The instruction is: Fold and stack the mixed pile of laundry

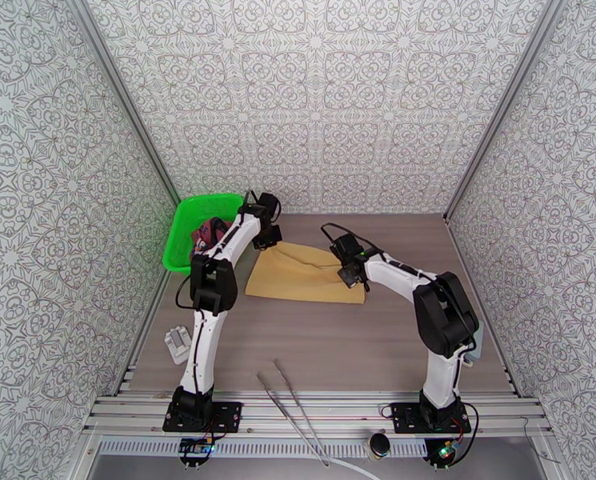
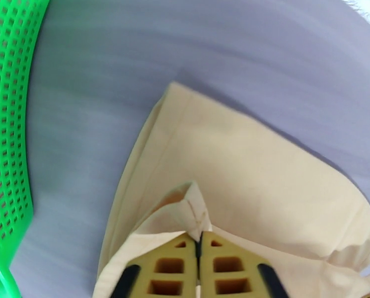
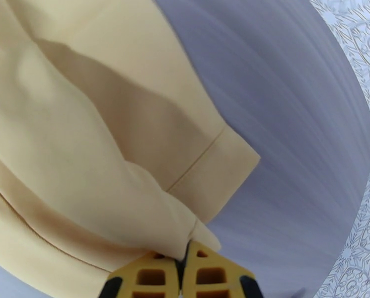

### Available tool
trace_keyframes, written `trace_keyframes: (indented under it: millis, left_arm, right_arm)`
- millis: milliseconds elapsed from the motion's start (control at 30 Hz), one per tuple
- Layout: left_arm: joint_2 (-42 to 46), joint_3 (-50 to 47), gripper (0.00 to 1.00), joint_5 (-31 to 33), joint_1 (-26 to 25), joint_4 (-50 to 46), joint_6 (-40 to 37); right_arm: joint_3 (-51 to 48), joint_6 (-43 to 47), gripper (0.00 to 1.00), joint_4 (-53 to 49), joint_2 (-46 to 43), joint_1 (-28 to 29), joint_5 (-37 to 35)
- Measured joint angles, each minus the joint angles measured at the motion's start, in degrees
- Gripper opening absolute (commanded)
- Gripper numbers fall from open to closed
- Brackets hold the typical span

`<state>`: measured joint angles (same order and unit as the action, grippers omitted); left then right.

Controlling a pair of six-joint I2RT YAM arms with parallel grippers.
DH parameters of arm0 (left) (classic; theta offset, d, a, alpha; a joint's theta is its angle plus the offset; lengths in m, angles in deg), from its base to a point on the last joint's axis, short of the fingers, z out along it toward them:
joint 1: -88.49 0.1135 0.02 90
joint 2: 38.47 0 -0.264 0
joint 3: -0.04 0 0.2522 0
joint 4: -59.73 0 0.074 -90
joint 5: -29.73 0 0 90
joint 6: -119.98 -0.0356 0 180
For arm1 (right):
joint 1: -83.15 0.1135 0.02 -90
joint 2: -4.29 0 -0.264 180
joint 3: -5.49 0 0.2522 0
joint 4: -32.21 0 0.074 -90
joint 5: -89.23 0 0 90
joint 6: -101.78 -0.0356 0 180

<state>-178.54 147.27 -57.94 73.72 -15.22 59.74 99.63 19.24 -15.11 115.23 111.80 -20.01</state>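
Note:
The tan cloth (image 1: 306, 274) lies partly folded on the table, a little right of the basket. My left gripper (image 1: 267, 240) is at its far left corner, and in the left wrist view it (image 2: 199, 237) is shut on a raised fold of the tan cloth (image 2: 244, 165). At the cloth's right edge, my right gripper (image 1: 350, 278) pinches a hemmed corner; the right wrist view shows it (image 3: 185, 247) shut on the tan cloth (image 3: 85, 145). The maroon tank top (image 1: 210, 232) lies bunched in the basket, partly hidden by my left arm.
The green mesh basket (image 1: 182, 234) stands at the table's far left, and its wall (image 2: 11, 120) is close to the left gripper. A small white object (image 1: 178, 343) lies near the left arm's base. Two thin metal rods (image 1: 290, 402) lie at the front edge. Patterned walls enclose the table.

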Motion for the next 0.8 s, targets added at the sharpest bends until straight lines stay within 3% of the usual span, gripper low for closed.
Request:
trace_keyframes:
  millis: [100,367,600,700,733,800]
  left_arm:
    - [-0.22,0.28,0.53,-1.68,0.68,1.14,0.04]
    - [-1.16,1.07,0.65,-4.48,1.49,2.54,-0.07]
    - [-0.07,1.07,0.77,-4.76,1.36,2.75,-1.18]
    - [4.96,-4.68,0.77,-3.76,0.92,2.84,-1.75]
    - [7.43,-7.52,0.77,-3.56,0.68,3.23,-1.79]
    - [13.46,-14.21,0.77,-3.23,0.13,4.35,-1.77]
  right_arm:
    - [1.84,-2.25,0.39,-0.09,1.57,-0.17,-1.25]
    - [5.81,-8.09,0.53,-2.4,1.95,-0.33,-4.15]
    - [7.82,-19.12,0.7,-8.9,-1.42,-0.74,-4.79]
    - [7.89,-25.35,0.72,-12.68,-3.58,-0.98,-4.07]
    - [7.89,-27.19,0.8,-13.62,-4.04,-1.14,-3.5]
    - [7.89,-29.86,0.83,-14.99,-4.33,-1.38,-2.08]
